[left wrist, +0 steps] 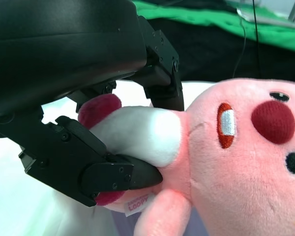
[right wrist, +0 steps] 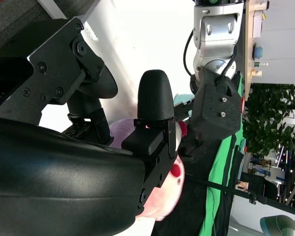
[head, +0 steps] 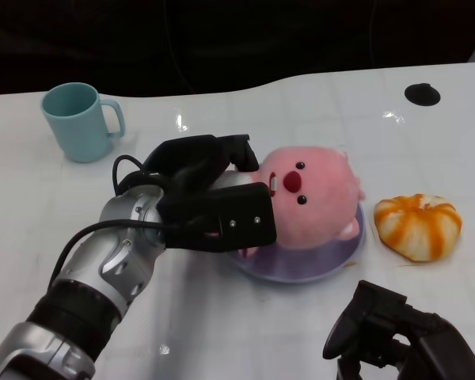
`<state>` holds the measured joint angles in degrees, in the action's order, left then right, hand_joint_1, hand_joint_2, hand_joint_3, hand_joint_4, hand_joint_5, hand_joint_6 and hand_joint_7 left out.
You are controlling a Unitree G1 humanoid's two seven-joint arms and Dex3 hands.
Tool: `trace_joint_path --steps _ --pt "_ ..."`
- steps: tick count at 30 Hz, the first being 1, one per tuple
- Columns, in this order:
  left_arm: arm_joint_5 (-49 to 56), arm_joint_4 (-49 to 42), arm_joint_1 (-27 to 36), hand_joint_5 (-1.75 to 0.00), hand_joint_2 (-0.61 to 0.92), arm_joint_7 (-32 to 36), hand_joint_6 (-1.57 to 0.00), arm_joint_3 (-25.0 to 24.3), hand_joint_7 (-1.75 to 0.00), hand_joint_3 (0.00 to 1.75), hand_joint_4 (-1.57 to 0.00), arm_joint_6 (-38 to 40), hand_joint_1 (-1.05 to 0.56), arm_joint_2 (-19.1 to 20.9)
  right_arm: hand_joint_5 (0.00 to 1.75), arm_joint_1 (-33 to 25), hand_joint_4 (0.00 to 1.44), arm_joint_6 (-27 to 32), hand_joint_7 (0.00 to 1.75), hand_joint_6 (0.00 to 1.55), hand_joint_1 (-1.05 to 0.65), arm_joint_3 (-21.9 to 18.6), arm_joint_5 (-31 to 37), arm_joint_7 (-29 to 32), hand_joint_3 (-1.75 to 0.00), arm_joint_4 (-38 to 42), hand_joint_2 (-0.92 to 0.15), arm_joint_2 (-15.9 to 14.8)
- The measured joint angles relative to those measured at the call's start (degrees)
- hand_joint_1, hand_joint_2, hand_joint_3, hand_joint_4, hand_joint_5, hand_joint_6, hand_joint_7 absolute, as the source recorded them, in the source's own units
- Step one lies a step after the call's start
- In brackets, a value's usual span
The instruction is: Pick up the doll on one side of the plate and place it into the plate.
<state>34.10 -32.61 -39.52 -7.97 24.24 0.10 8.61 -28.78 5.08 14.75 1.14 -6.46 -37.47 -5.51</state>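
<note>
A: Doll sits on the plate now, pink head toward the right, body toward the left. My left hand is closed round its white belly and dark red tail end; the left wrist view shows my fingers pressing into the plush from both sides

B: So which step is this?

A: The placing step, by my reckoning. It looks to be resting in the plate, though I can't tell whether its full weight is down or my grip is carrying some of it

B: And next?

A: I judge it calls for spreading the fingers wide enough to clear the soft body, then drawing the hand back toward me without dragging the doll off the rim, since plush tends to cling

B: Your right hand?

A: Right hand is raised at the near edge, apart from the plate, holding nothing; fingers look curled in, but I can't tell how tightly

B: Any writing?

A: A small tag near the doll's foot reads "LOOPY" in pink letters, with a smaller line above it too fine to read. Nothing legible on the mug or the orange-striped bun beside the plate
</note>
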Motion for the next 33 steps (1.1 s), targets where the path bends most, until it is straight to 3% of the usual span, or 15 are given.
trace_joint_path --steps 1,3,4,6,9,13,21,28,33 --pt "-0.36 0.37 0.00 -0.73 0.91 -1.72 -0.61 0.13 -0.06 0.32 -0.42 -0.16 -0.39 0.31 1.75 0.00 0.68 0.00 1.51 0.61 0.06 -0.06 0.00 -0.01 -1.40 0.00 -0.37 -0.04" --pt "-0.57 0.93 0.00 -0.54 0.92 -4.15 -0.56 0.68 -0.02 0.32 -0.40 -0.71 -0.42 1.08 1.75 -0.02 0.68 0.00 1.51 0.62 0.06 -0.27 -0.03 -0.03 -1.40 -0.01 -0.37 -0.11" --pt "-0.53 1.39 0.01 -0.37 0.92 -5.18 -0.35 1.03 -0.01 0.36 -0.17 -0.94 -0.54 1.59 1.75 -0.02 0.68 0.00 1.51 0.62 0.06 -0.35 -0.03 -0.06 -1.40 -0.01 -0.37 -0.14" --pt "-0.42 2.89 0.02 -0.22 0.92 -7.62 -0.21 1.95 -0.01 0.40 -0.04 -2.25 -0.64 3.28 1.75 -0.03 0.68 0.00 1.52 0.62 0.06 -0.55 -0.05 -0.14 -1.40 -0.02 -0.37 -0.23" --pt "-0.24 5.30 0.03 -0.03 0.92 -10.19 -0.10 2.41 0.00 0.47 0.00 -3.23 -0.84 5.17 1.75 -0.02 0.68 0.00 1.52 0.62 0.06 -0.92 -0.11 -0.24 -1.40 -0.02 -0.37 -0.31" --pt "1.03 7.64 0.21 0.00 0.92 -10.98 -0.05 3.10 0.00 0.54 0.00 -3.77 -0.97 7.01 1.74 0.02 0.67 0.04 1.51 0.62 0.07 -1.15 -0.15 -0.25 -1.40 -0.02 -0.38 -0.31" --pt "0.78 15.82 3.24 0.00 0.92 -12.28 -0.05 1.32 -0.01 0.55 0.00 -4.72 -0.99 10.79 1.75 0.07 0.67 0.11 1.52 0.61 0.08 -1.42 -0.18 -0.32 -1.41 -0.06 -0.38 -0.36" --pt "-4.90 24.90 9.81 0.00 0.92 -13.22 -0.08 -4.31 -0.02 0.51 -0.01 -5.88 -0.94 14.09 1.74 0.16 0.68 -0.02 1.52 0.62 0.05 -1.73 -0.31 -0.65 -1.40 0.04 -0.37 -0.51" --pt "-13.56 30.00 15.45 -0.08 0.92 -14.10 -0.19 -10.34 -0.07 0.43 -0.13 -7.42 -0.85 14.94 1.75 0.44 0.68 -0.01 1.51 0.62 0.05 -1.75 -0.22 -0.72 -1.39 0.01 -0.38 -0.58"
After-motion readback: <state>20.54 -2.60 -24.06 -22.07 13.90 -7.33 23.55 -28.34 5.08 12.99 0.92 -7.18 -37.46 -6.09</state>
